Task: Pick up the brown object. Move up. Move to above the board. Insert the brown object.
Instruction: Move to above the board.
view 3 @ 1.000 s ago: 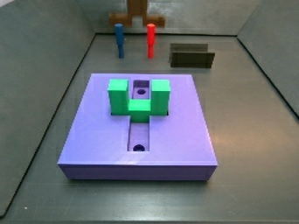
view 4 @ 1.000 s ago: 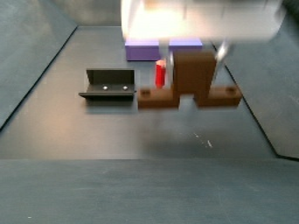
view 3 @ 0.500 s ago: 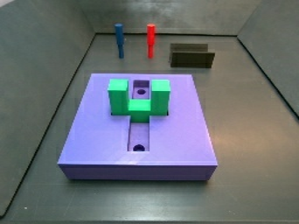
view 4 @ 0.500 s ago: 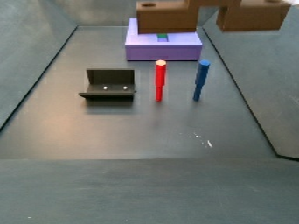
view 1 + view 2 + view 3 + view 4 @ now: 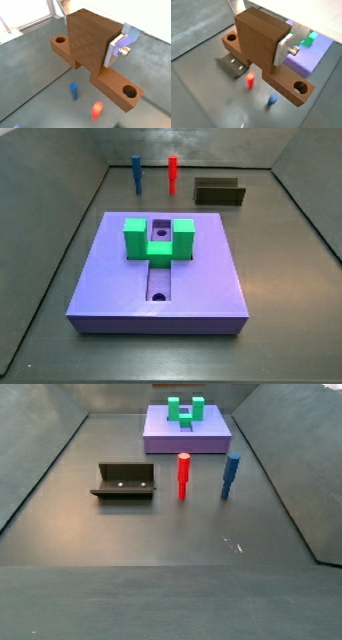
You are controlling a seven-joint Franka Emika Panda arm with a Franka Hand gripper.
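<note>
Grey-walled enclosure, dark matt floor [image 5: 287,328]; contents as follows.

Board [image 5: 120,293]: lavender slab in the middle of the floor in a side view, central groove with round holes, green U-shaped block [image 5: 159,239] standing on its far half. Also seen in a wrist view [image 5: 308,60], below and beyond the held piece.

Pegs: one red [image 5: 185,476], one blue [image 5: 230,475], upright, just beside each other, between the board and the near floor in a side view.

Fixture [image 5: 123,481]: dark bracket, left of the pegs in the same view.

Brown object [image 5: 90,50]: T-shaped in both wrist views, thick upright body on a crossbar with a round hole near each end; held aloft, clear of the floor, out of both side views.

Gripper [image 5: 100,42]: clamped on the brown object's upright body; one silver finger [image 5: 123,45] shows against its side, the opposite one hidden.

Step judged in hand: lift complete or nearly so, transfer toward the board. Next move calls for carrying the piece over the green block, squaring the crossbar to the groove, then lowering.
</note>
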